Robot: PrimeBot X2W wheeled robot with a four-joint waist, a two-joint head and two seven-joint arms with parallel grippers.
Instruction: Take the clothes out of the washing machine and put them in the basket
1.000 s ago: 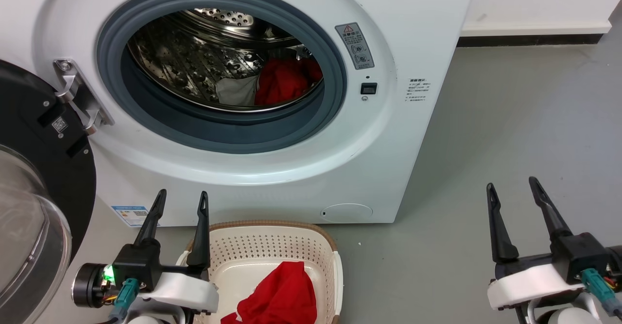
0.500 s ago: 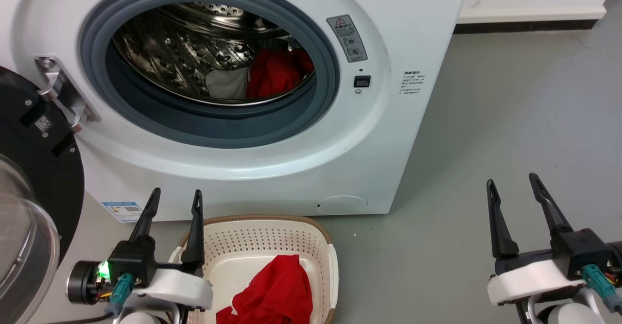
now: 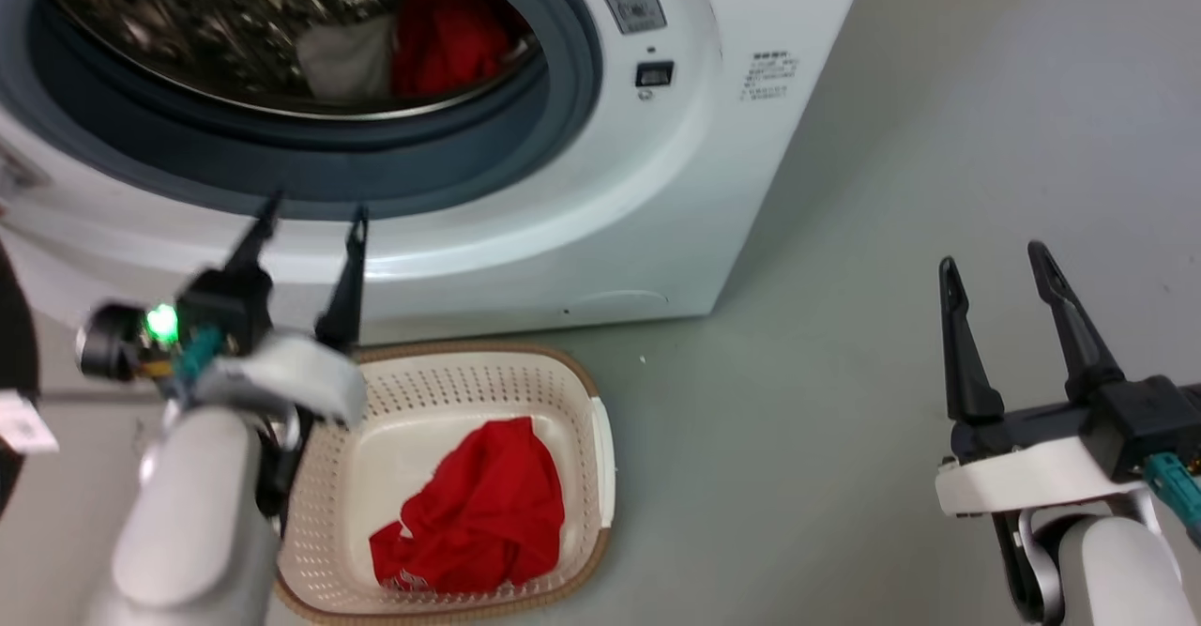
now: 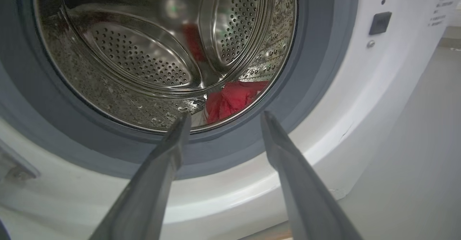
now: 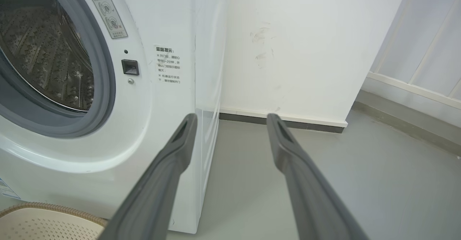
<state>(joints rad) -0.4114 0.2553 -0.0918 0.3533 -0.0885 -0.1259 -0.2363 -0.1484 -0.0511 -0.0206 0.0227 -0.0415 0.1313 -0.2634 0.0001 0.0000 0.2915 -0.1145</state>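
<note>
The washing machine (image 3: 657, 194) stands on a grey floor (image 3: 891, 185). Its white front carries a grey warning sticker (image 5: 104, 9) with a red triangle and Chinese print beside the door ring. To the right of the small black latch socket (image 5: 130, 67) is a block of Chinese small print (image 5: 168, 64) under a bold heading, too fine to read. The right wrist view also takes in a white wall (image 5: 288, 45) past the machine's side and a corner of the basket (image 5: 36, 211).

The head view looks down on the basket (image 3: 582, 391), which sits on the floor just in front of the machine with a red garment (image 3: 478, 513) crumpled inside. More clothes (image 3: 450, 35), red with a pale patch, lie low in the steel drum (image 4: 144, 63); the left wrist view sees them as a red heap (image 4: 234, 99) at the drum's lower lip.

The left claw (image 3: 312, 215) hangs before the door ring above the basket's far rim, fingers spread and holding nothing. The right claw (image 3: 995, 255) hovers over bare floor, well apart from the machine, also spread and holding nothing.
</note>
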